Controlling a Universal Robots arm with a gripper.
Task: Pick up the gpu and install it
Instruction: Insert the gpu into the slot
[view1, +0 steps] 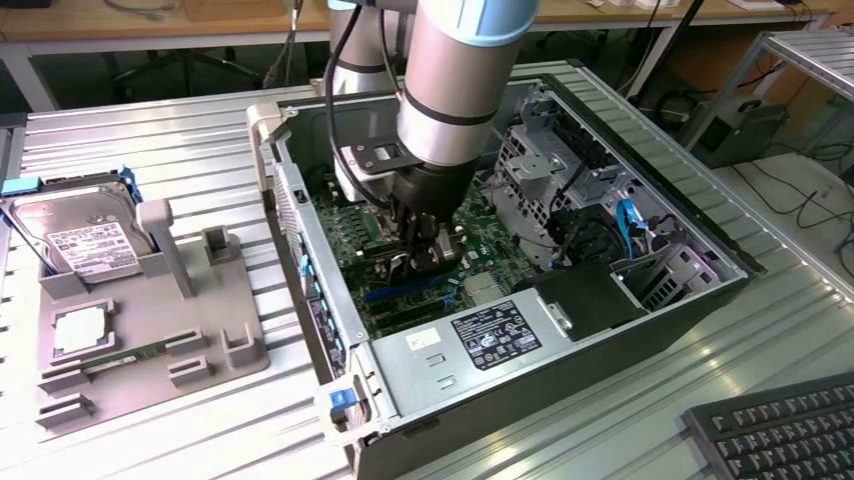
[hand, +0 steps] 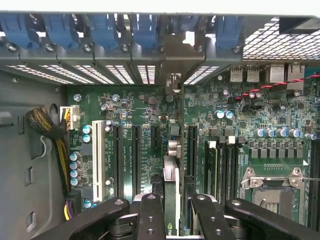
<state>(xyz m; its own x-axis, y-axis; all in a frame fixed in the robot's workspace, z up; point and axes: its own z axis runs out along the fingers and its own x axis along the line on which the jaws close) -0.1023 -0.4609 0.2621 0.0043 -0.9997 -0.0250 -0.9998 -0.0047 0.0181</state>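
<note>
Claw (hand: 172, 215) fingers (hand: 150, 220) are closed narrowly on the gpu (hand: 171, 185), which stands on edge between them, seen edge-on in the wrist view as a thin pale-and-green strip. From the exterior view the claw (view1: 424, 245) is deep inside the open computer case (view1: 694, 290), low over the motherboard (view1: 487, 275), with the card hard to make out against the dark fingers.

Judging by this, the pickup is done and the install is under way: the card is held directly above the row of expansion slots (hand: 136, 155), apparently lined up with a slot, but whether its edge connector is seated cannot be told. Its long axis runs along the slots, pointing toward the rear bracket openings (hand: 145, 72) under the blue retention clips (hand: 102, 30).

Outside the case, on the exterior view's left, a grey fixture tray (view1: 174, 340) on the tabletop (view1: 160, 130) carries a hard drive (view1: 83, 245) and a processor chip (view1: 80, 330).
</note>
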